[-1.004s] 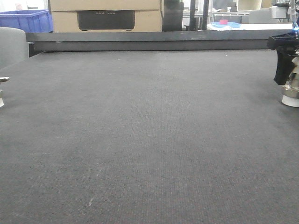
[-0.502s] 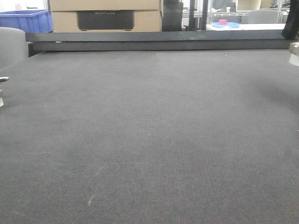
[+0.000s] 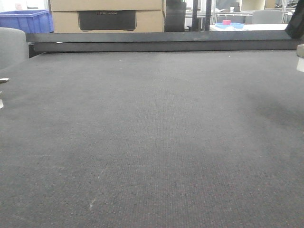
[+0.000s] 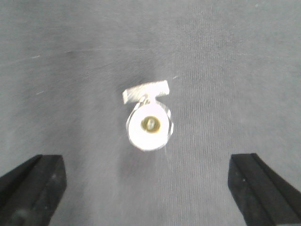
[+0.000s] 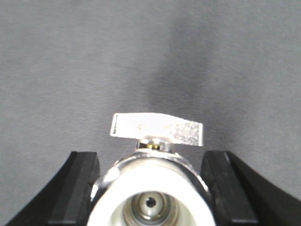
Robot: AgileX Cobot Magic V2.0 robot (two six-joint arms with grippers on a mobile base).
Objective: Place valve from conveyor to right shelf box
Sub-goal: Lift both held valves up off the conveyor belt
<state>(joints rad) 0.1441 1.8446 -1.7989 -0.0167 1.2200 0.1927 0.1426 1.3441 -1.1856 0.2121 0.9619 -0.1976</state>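
My right gripper [image 5: 150, 162] is shut on the valve [image 5: 155, 188], a silver body with a white end cap facing the camera and its flat handle [image 5: 157, 128] on top. The valve hangs above the dark grey conveyor [image 5: 70, 70]. In the front view only a dark finger [image 3: 298, 23] and a bit of the white cap [image 3: 300, 61] show at the right edge. My left gripper [image 4: 146, 162] is open above another valve [image 4: 149, 123], which stands upright on the belt. The right shelf box is out of view.
The belt's far side ends at a dark rail [image 3: 156, 42]. Behind it stand a cardboard box [image 3: 107, 16] and a blue crate [image 3: 26, 20]. A grey rounded object [image 3: 12, 45] sits at the left. A second valve's edge [image 3: 1, 92] shows at far left.
My right gripper has lifted the valve off the belt, up and to the right, so that it now barely shows in the front view. The valve at the left edge has not moved.
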